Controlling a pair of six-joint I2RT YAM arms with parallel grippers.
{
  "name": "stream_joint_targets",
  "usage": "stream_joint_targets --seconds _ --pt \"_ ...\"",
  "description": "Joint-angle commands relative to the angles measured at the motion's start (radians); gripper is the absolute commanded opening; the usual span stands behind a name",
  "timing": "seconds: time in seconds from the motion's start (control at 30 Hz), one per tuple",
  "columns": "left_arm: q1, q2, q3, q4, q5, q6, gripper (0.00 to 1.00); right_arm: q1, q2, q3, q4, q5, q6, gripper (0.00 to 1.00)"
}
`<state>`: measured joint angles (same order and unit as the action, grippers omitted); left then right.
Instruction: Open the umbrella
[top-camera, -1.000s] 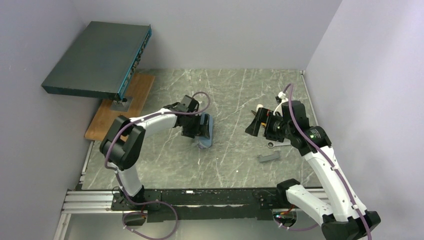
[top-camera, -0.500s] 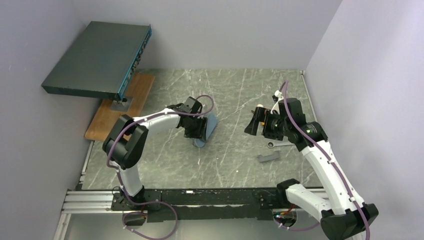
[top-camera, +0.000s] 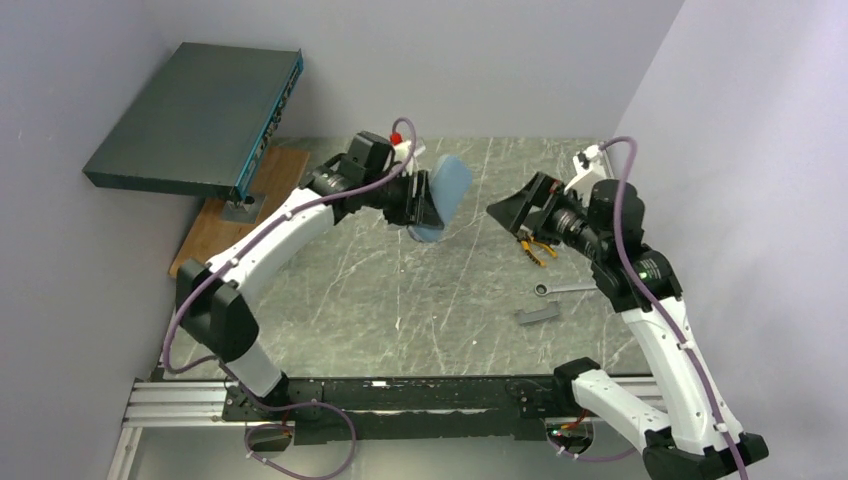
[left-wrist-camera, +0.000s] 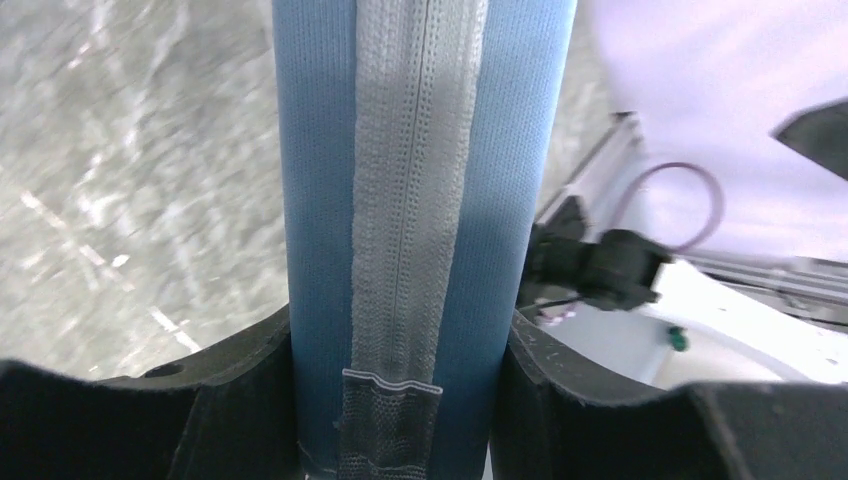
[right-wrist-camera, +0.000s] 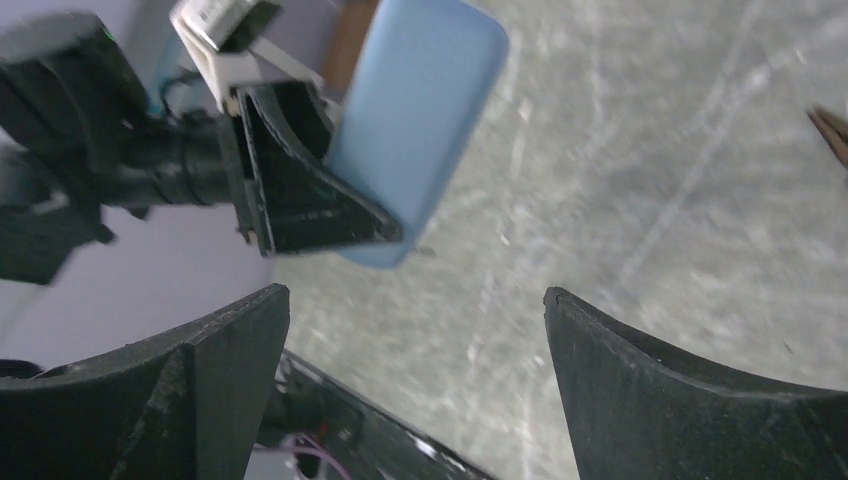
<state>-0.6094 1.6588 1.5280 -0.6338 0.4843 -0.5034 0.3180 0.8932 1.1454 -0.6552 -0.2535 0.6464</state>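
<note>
The umbrella (top-camera: 450, 185) is a flat slate-blue oblong pouch, held in the air above the marble table (top-camera: 400, 300). My left gripper (top-camera: 425, 208) is shut on its lower end. In the left wrist view the umbrella (left-wrist-camera: 420, 180) fills the gap of the left gripper (left-wrist-camera: 400, 350), a grey zip strip running down its middle, both black pads pressed on its sides. My right gripper (top-camera: 505, 212) stands open a short way to the right, facing the pouch. From the right wrist, the umbrella (right-wrist-camera: 420, 110) is up left of the right gripper (right-wrist-camera: 415, 300), whose fingers are wide apart and empty.
A large dark teal flat box (top-camera: 190, 115) stands raised at the back left over a wooden board (top-camera: 230, 225). Yellow-handled pliers (top-camera: 537, 248), a wrench (top-camera: 560, 289) and a small grey block (top-camera: 536, 315) lie on the table under the right arm. Walls close in on three sides.
The left gripper closed on the pouch and lifted it off the table, up and toward the back. The right arm rose and turned its open jaws toward the pouch.
</note>
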Motion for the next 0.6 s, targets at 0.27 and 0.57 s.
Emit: stream_joint_targets --seconds 0.27,0.57 --pt "0.001 -0.217 0.075 0.381 0.350 -0.407 0.58 -0.007 0.002 0.141 0.411 -0.074 0.183 1.00" --pt "-0.004 -0.266 0.078 0.508 0.442 -0.503 0.61 -0.006 0.048 0.090 0.581 -0.167 0.288 1.00"
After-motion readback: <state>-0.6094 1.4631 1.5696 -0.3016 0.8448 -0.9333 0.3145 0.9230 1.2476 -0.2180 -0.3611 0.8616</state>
